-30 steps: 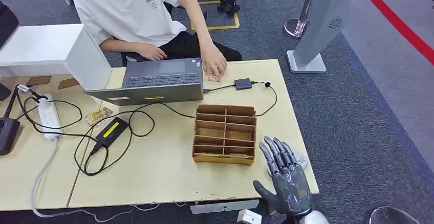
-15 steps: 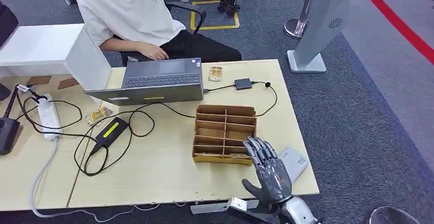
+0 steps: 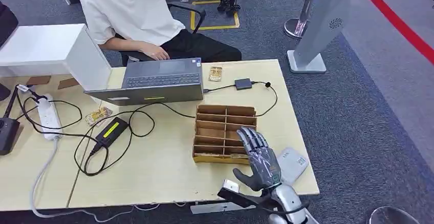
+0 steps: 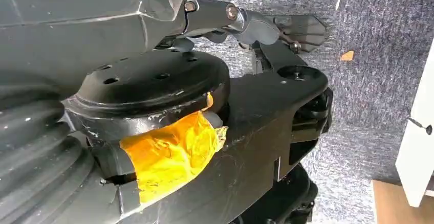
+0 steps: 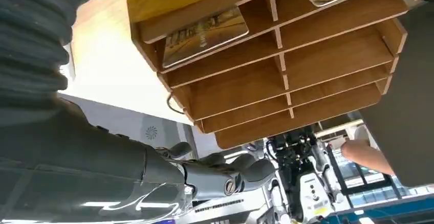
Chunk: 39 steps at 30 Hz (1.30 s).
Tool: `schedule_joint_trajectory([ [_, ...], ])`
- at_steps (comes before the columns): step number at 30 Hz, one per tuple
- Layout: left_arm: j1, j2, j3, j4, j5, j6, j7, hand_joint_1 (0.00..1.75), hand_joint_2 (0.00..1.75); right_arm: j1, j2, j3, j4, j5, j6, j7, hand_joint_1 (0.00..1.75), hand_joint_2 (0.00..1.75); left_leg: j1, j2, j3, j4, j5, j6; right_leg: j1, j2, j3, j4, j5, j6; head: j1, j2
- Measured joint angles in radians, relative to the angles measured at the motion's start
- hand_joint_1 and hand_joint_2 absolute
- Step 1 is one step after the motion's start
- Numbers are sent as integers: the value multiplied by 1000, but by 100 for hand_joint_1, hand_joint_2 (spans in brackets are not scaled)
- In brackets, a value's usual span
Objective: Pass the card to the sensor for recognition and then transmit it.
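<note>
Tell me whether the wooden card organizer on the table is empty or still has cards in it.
Not empty. The right wrist view shows two cards lying in compartments of the organizer; the other visible slots look bare.

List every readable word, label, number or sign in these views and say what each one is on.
None can be read as text.
White shirt: small chest print, too small to read.
Grey sensor pad: small mark at one corner, blurred.
Grey standing panel: round swirl logo, no letters.
Black power adapter: yellow-green label, unreadable.
Cards in the wooden organizer: picture prints, no legible words.
</note>
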Motion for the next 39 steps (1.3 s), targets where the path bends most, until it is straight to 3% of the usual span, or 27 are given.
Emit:
schedule_joint_trajectory([
  [18, 0, -2, -15, 0, -1, 1, -1, 0, 175, -42, 24, 3, 97, 6, -5, -1, 0, 175, 0, 0, 0, 0, 0, 0, 0, 0, 0, 0, 0, 0, 0, 0],
  [39, 0, -1, -19, 0, 15, 1, -5, 0, 175, -34, 26, 2, 107, 21, -22, 15, 0, 175, 0, 0, 0, 0, 0, 0, 0, 0, 0, 0, 0, 0, 0, 0],
])
